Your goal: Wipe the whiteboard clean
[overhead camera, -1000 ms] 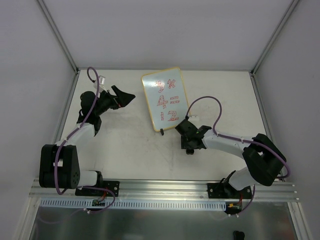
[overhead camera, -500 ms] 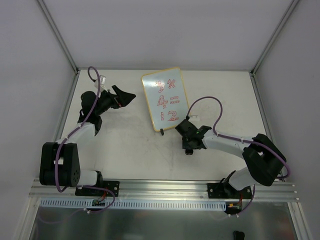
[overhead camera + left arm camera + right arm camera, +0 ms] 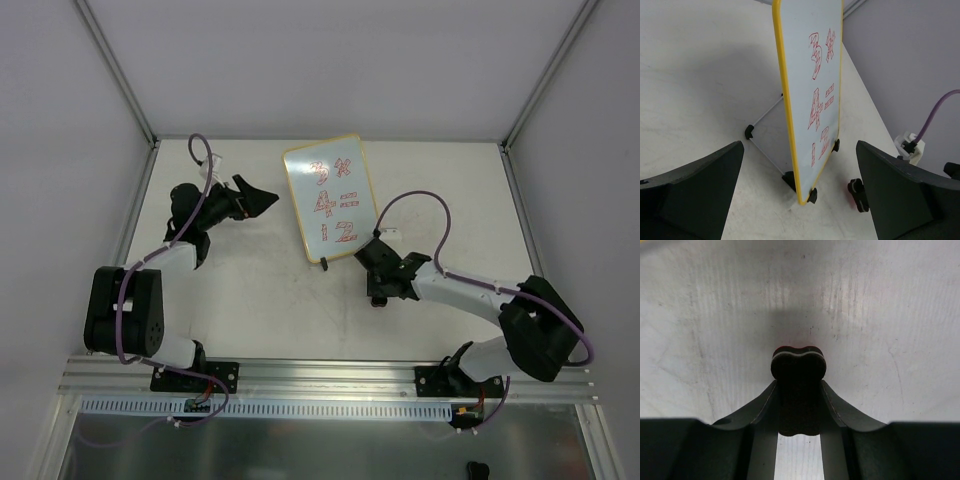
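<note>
The whiteboard (image 3: 325, 200), yellow-framed with red handwriting, stands tilted on black clip feet at the middle back of the table. In the left wrist view the whiteboard (image 3: 812, 85) is seen at a steep slant, straight ahead. My left gripper (image 3: 262, 195) is open and empty just left of the board; its jaws stand wide apart (image 3: 800, 200). My right gripper (image 3: 379, 292) is shut on the small black eraser (image 3: 799, 385), low over the table in front of the board's near right corner. The eraser also shows in the left wrist view (image 3: 858, 194), with a red underside.
The white table (image 3: 250, 300) is walled at the back and sides, with metal posts at the back corners (image 3: 150, 135). An aluminium rail (image 3: 320, 375) runs along the near edge. The right arm's purple cable (image 3: 415, 200) loops beside the board.
The left gripper has shifted slightly right, closer to the whiteboard's left edge. The right arm has shifted a little, and its jaws have closed on the eraser.
</note>
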`<state>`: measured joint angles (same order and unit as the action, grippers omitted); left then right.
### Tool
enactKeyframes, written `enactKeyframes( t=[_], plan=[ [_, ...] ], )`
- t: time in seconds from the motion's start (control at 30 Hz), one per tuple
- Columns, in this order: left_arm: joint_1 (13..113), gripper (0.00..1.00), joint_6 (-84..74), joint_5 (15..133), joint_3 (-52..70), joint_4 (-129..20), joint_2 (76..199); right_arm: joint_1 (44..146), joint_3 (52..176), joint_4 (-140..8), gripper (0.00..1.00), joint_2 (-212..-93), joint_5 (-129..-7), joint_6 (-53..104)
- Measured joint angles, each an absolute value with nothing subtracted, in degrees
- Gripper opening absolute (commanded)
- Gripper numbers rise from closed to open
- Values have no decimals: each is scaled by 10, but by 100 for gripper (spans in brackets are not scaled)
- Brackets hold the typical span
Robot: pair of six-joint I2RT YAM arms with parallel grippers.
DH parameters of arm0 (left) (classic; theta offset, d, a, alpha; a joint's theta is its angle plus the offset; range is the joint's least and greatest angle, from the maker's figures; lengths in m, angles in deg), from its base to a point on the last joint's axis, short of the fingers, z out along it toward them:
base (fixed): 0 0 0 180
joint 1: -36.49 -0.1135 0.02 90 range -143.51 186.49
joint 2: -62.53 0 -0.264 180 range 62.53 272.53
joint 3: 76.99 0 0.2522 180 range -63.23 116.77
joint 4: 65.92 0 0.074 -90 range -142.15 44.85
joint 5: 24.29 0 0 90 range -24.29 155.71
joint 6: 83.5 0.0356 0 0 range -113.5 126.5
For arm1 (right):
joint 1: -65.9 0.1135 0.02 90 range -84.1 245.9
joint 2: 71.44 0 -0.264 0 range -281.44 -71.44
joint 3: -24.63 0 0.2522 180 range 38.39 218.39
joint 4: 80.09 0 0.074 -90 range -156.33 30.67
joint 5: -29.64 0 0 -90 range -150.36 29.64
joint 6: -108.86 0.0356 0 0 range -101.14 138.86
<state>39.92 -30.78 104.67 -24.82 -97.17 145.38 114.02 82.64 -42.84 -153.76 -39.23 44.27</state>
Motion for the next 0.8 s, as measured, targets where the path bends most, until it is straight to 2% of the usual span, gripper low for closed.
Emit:
enactKeyframes(
  t=[0.2, 0.37, 0.8],
  plan=[
    [406, 95, -308, 1058, -248, -998, 1485, 1140, 841, -426, 0, -1468, -382, 398],
    [416, 91, -310, 1061, -240, -1013, 1514, 1139, 908, -421, 0, -1463, -373, 353],
    [445, 83, -320, 1066, -158, -1047, 1627, 1077, 1087, -419, 0, -1548, -418, 261]
  ],
)
